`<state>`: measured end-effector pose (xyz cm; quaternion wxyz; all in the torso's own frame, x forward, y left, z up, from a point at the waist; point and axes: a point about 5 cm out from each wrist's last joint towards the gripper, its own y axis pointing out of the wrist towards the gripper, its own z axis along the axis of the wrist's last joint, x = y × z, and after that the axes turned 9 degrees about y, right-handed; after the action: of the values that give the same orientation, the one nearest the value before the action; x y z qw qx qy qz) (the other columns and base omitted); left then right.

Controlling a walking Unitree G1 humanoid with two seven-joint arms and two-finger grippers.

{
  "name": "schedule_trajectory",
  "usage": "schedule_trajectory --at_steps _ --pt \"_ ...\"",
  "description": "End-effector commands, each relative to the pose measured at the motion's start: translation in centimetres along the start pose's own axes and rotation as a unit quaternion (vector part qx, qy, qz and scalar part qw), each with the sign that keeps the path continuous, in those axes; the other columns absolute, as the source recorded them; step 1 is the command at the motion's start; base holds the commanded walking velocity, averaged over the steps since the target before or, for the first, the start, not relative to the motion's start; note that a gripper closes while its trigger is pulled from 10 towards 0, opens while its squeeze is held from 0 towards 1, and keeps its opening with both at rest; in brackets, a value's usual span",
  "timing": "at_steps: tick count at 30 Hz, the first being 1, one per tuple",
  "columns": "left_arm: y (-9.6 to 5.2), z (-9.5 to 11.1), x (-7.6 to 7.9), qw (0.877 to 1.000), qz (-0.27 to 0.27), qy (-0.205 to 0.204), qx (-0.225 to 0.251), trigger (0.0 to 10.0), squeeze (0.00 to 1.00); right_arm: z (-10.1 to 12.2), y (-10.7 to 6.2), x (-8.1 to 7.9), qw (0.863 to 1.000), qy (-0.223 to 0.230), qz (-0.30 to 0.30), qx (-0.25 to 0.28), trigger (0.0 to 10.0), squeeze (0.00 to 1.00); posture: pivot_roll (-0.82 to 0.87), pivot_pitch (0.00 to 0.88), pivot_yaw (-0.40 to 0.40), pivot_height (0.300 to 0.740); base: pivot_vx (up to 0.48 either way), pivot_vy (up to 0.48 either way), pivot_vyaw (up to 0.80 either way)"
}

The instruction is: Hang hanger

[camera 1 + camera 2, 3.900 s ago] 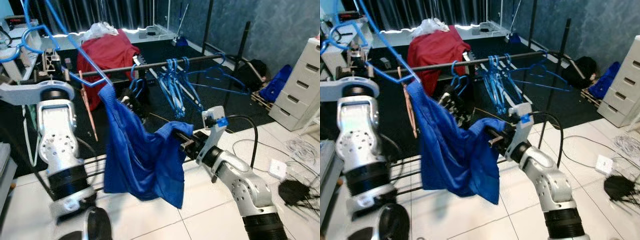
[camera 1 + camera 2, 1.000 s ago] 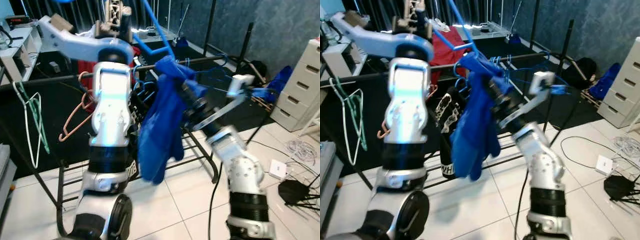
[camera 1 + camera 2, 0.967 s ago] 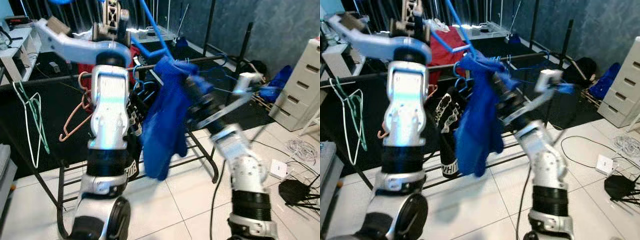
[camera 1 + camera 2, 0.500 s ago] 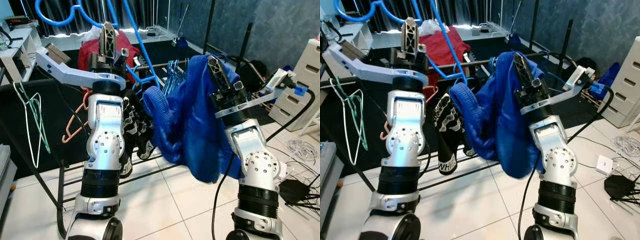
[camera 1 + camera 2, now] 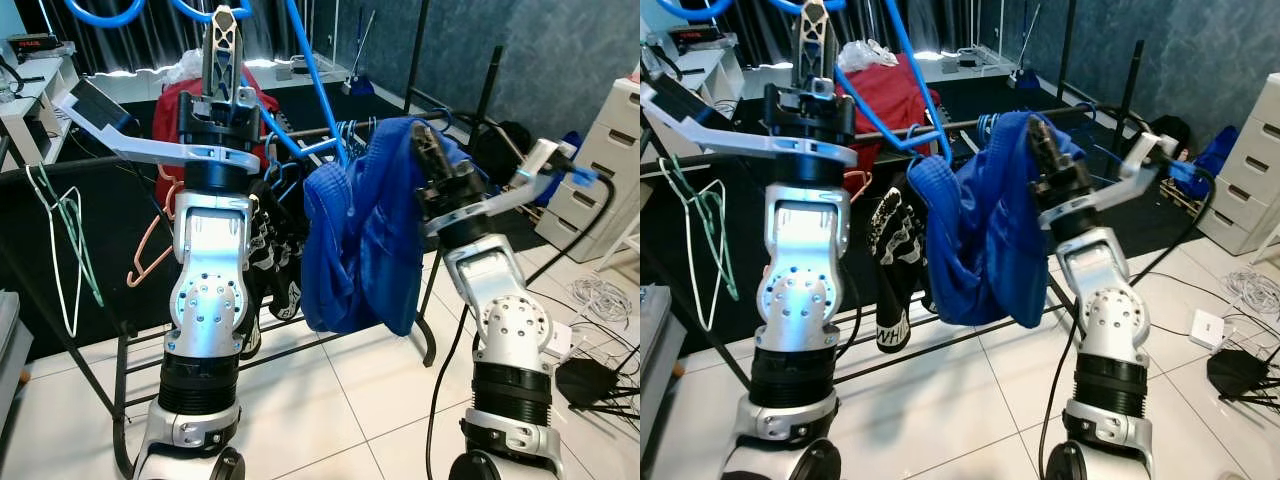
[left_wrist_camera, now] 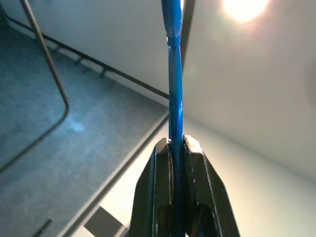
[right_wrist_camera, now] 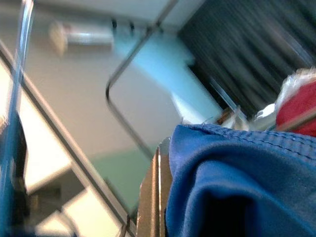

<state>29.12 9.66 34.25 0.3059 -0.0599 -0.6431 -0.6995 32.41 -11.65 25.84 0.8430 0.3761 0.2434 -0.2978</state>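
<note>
Not done yet. Left gripper up high at upper left, squeezing the blue hanger. Right gripper wrapped in blue shirt; grip unclear. Still off the rail.

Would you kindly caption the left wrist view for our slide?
Left gripper clamped on the blue hanger, pointing up toward the ceiling.

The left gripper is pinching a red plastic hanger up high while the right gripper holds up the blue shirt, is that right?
Not quite: the thin plastic hanger clamped in the left gripper is blue, not red, as the left wrist view shows. The right gripper does hold up the blue fabric shirt.
</note>
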Motion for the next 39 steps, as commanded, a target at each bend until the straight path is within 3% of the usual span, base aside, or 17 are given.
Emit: schedule_trajectory --at_steps 1,2,12,17,18,19,20,21,23,24,25,27,28,30,36,37,39 --pt "-0.4 -3.2 2.3 0.991 0.019 -0.127 0.031 10.0 0.00 -1.6 0.2 -0.7 0.998 -0.006 0.022 -0.052 0.0 0.00 -0.03 0.000 0.015 0.740 0.000 0.000 0.00" --pt "-0.4 -3.6 2.4 0.990 0.016 -0.135 0.025 10.0 0.00 -3.3 -0.1 -1.4 0.992 -0.017 0.047 -0.115 0.0 0.00 -0.03 0.000 0.016 0.740 0.000 0.000 0.00" --pt "-0.5 -4.1 2.2 0.992 0.019 -0.122 0.009 10.0 0.00 -5.4 -1.1 -2.7 0.973 -0.042 0.099 -0.206 0.0 0.00 -0.03 0.000 0.019 0.740 0.000 0.000 0.00" --pt "-0.7 -4.6 1.5 0.998 0.027 -0.054 -0.020 10.0 0.00 -5.6 -1.1 -3.4 0.967 -0.050 0.120 -0.217 0.0 0.00 -0.03 0.000 0.021 0.740 0.000 0.000 0.00" --pt "-1.0 -5.5 1.1 0.998 0.028 0.016 -0.049 10.0 0.00 -5.6 -1.1 -3.6 0.966 -0.054 0.126 -0.219 0.0 0.00 -0.04 0.000 0.024 0.740 0.000 0.000 0.00" --pt "-1.0 -5.5 1.1 0.998 0.028 0.016 -0.049 10.0 0.00 -5.6 -1.1 -3.6 0.966 -0.054 0.126 -0.219 0.0 0.00 -0.04 0.000 0.024 0.740 0.000 0.000 0.00" --pt "-1.8 -6.7 0.6 0.989 0.020 0.114 -0.091 10.0 0.00 -5.4 -1.1 -3.8 0.965 -0.059 0.130 -0.219 0.0 0.00 -0.04 0.000 0.025 0.740 0.000 0.000 0.00" --pt "-1.8 -6.7 0.6 0.989 0.020 0.114 -0.091 10.0 0.00 -5.4 -1.1 -3.8 0.965 -0.059 0.130 -0.219 0.0 0.00 -0.04 0.000 0.025 0.740 0.000 0.000 0.00" --pt "-3.1 -8.3 -0.2 0.957 -0.014 0.253 -0.142 10.0 0.00 -5.3 -1.2 -4.0 0.964 -0.064 0.135 -0.221 0.0 0.00 -0.04 0.000 0.025 0.740 0.000 0.000 0.00" --pt "-3.5 -8.6 -0.5 0.946 -0.021 0.284 -0.152 10.0 0.00 -5.3 -1.2 -4.0 0.963 -0.065 0.136 -0.222 0.0 0.00 -0.04 0.000 0.025 0.740 0.000 0.000 0.00" --pt "-3.5 -8.6 -0.5 0.946 -0.021 0.284 -0.152 10.0 0.00 -5.3 -1.2 -4.0 0.963 -0.065 0.136 -0.222 0.0 0.00 -0.04 0.000 0.025 0.740 0.000 0.000 0.00" --pt "-4.1 -8.6 -1.6 0.917 -0.031 0.361 -0.167 10.0 0.00 -5.5 -1.4 -4.0 0.962 -0.066 0.138 -0.227 0.0 0.00 -0.04 0.000 0.026 0.740 0.000 0.000 0.00" --pt "-4.1 -8.6 -1.6 0.917 -0.031 0.361 -0.167 10.0 0.00 -5.5 -1.4 -4.0 0.962 -0.066 0.138 -0.227 0.0 0.00 -0.04 0.000 0.026 0.740 0.000 0.000 0.00" --pt "-4.1 -8.3 -2.3 0.899 -0.033 0.403 -0.167 10.0 0.00 -5.6 -1.5 -4.1 0.960 -0.066 0.139 -0.232 0.0 0.00 -0.04 0.000 0.026 0.740 0.000 0.000 0.00" --pt "-3.8 -7.2 -3.4 0.889 -0.015 0.429 -0.157 10.0 0.00 -5.8 -1.6 -4.1 0.959 -0.065 0.141 -0.236 0.0 0.00 -0.04 0.000 0.030 0.740 0.000 0.000 0.00" --pt "-3.4 -5.9 -4.6 0.883 0.016 0.448 -0.142 10.0 0.00 -6.0 -1.9 -3.9 0.957 -0.070 0.136 -0.247 0.0 0.00 -0.04 0.000 0.031 0.740 0.000 0.000 0.00" --pt "-3.1 -4.9 -5.5 0.878 0.038 0.460 -0.131 10.0 0.00 -6.1 -2.2 -3.7 0.955 -0.074 0.133 -0.255 0.0 0.00 -0.04 0.000 0.031 0.740 0.000 0.000 0.00"
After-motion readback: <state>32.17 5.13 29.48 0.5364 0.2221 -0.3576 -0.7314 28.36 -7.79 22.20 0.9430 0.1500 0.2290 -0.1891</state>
